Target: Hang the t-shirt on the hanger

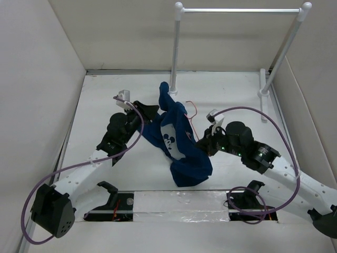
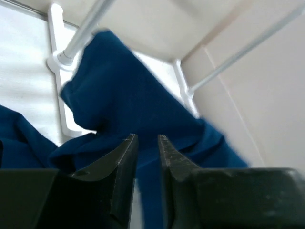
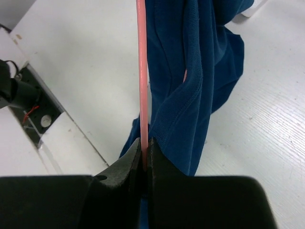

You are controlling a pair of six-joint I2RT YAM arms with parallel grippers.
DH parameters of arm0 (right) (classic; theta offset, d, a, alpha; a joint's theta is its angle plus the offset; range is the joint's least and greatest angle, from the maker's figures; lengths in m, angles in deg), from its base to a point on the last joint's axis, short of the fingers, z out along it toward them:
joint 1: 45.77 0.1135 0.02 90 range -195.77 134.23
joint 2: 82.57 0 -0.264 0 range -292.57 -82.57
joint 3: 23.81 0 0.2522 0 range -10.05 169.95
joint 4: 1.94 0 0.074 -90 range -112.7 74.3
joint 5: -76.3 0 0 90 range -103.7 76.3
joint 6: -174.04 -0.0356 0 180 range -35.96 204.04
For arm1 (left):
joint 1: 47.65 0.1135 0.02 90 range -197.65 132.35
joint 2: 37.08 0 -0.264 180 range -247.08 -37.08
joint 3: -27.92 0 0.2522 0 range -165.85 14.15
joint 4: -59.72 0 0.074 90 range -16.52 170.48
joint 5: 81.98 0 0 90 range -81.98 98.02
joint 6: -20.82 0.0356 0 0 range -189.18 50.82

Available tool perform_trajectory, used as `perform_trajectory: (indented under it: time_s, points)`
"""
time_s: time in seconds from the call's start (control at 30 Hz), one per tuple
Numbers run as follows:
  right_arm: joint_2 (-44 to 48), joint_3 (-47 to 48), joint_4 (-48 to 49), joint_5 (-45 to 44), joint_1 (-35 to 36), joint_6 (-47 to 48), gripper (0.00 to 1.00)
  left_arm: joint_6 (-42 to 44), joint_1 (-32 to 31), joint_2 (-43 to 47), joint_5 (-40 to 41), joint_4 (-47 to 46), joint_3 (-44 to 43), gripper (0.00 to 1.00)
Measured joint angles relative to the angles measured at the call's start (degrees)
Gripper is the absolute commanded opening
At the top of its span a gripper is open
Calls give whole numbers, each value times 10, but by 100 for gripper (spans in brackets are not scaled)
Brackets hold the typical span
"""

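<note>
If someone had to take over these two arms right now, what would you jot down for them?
Left hand: nearly closed, not holding the t-shirt.
Right hand: shut on the hanger wire.
Where: the t-shirt hangs bunched beside the hanger, between the two arms.
Done: the hanger is gripped, and a bit of pink wire shows inside a fold.
Left: spread the t-shirt squarely over the hanger.

Both arms are being held bent inward above the worktop (image 1: 237, 89). The left gripper (image 2: 147, 139) is being presented with a narrow finger gap. The right gripper (image 3: 144, 143) is being clamped on the hanger (image 3: 141, 71).
</note>
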Motion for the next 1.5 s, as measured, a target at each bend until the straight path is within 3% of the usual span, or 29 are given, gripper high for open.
perform_trajectory:
  time_s: [0.07,0.17,0.6,0.7,0.73,0.8,0.93,1.2,1.5]
  points:
    - [2,9,-6,30,-16,4,0,34,0,-17,-30,-33,16,34]
    - [2,23,-7,73,-41,8,0,80,-6,-38,-69,-66,35,45]
    - [2,46,-11,151,-71,10,0,141,-13,-93,-174,-162,29,48]
    - [1,47,-11,157,-71,10,0,144,-13,-122,-183,-170,21,33]
    - [1,48,-11,158,-72,10,0,144,-13,-129,-185,-174,20,17]
    - [0,49,-12,159,-74,10,0,142,-13,-131,-188,-178,20,0]
    - [0,52,-14,158,-81,15,0,140,-13,-110,-170,-179,20,0]
    - [-45,105,-50,160,-123,54,0,83,0,-24,-27,-68,-40,0]
    - [-67,313,-127,142,-42,69,0,57,1,51,82,58,-128,0]
